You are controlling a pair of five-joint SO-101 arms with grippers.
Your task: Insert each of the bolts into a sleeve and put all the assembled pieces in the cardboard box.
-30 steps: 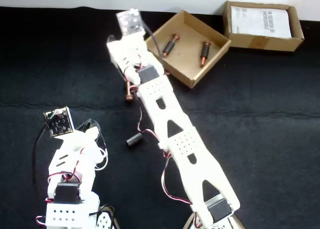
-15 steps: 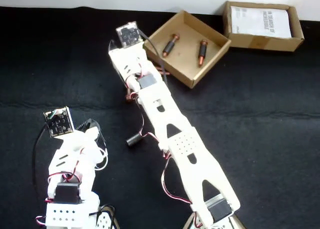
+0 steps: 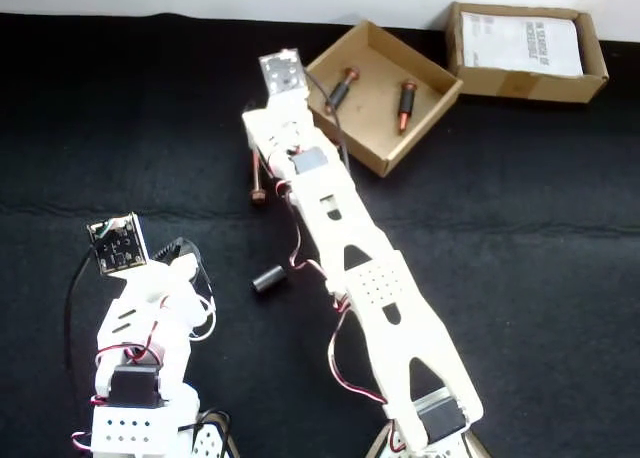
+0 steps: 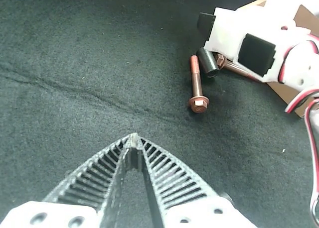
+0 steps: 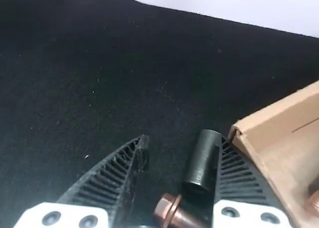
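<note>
Left gripper (image 4: 133,137): ribbed fingers (image 4: 167,175) closed tip to tip over the black tabletop (image 4: 75,63). Copper bolt (image 4: 196,83) lying loose, head end nearer the fingers; black sleeve (image 4: 208,62) just beside its far end; second bolt (image 4: 235,69) partly hidden under the white right arm (image 4: 259,44); cardboard box (image 4: 291,92) edge behind that arm.

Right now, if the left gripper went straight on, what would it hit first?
Probably bare cloth. The left gripper, shut, aims past the bolt, which lies off to one side; depth is hard to judge.
</note>
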